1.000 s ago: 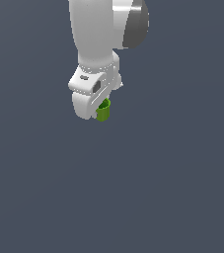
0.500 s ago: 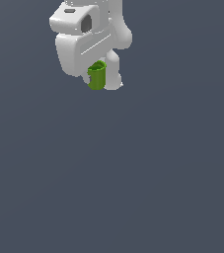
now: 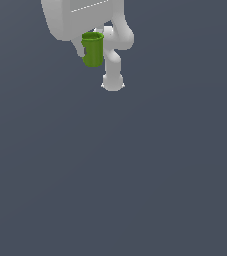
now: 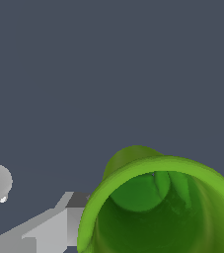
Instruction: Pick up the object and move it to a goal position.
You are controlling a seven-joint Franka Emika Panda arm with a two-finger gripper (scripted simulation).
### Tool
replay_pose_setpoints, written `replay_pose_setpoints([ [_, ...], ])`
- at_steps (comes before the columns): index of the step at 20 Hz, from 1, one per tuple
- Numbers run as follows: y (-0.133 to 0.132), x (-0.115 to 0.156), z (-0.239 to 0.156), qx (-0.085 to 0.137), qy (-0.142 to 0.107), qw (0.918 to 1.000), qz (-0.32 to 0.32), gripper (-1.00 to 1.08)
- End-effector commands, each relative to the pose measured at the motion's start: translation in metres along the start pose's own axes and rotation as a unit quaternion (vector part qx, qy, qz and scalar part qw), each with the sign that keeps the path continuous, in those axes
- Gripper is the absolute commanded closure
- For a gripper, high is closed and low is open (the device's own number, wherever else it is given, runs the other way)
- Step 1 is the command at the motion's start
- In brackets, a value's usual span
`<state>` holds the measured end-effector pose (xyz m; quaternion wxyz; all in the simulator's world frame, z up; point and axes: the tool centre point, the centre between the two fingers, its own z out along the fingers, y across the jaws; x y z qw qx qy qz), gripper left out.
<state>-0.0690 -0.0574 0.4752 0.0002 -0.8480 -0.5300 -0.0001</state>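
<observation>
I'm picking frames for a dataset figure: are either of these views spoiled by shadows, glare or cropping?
Exterior view: flat, even light, no cast shadows or glare, but the arm is cut off at the top edge, and the gripper's fingers are partly hidden behind the green cup. Wrist view: the cup looms huge, cropped at the frame edge, rim edges slightly jagged.

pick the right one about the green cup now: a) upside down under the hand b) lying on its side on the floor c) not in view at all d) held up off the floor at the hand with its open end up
d: in the exterior view the green cup sits against the white hand near the top of the frame, clear of the grey floor, its open rim facing up.
</observation>
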Motion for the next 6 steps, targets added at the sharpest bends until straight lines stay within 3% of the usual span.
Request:
replay_pose_setpoints([
  [1,-0.0010,-0.0016,-0.0091,0.000,0.000,1.0000,0.000,1.08],
  [6,-0.0011,-0.0027,-0.0149,0.000,0.000,1.0000,0.000,1.08],
])
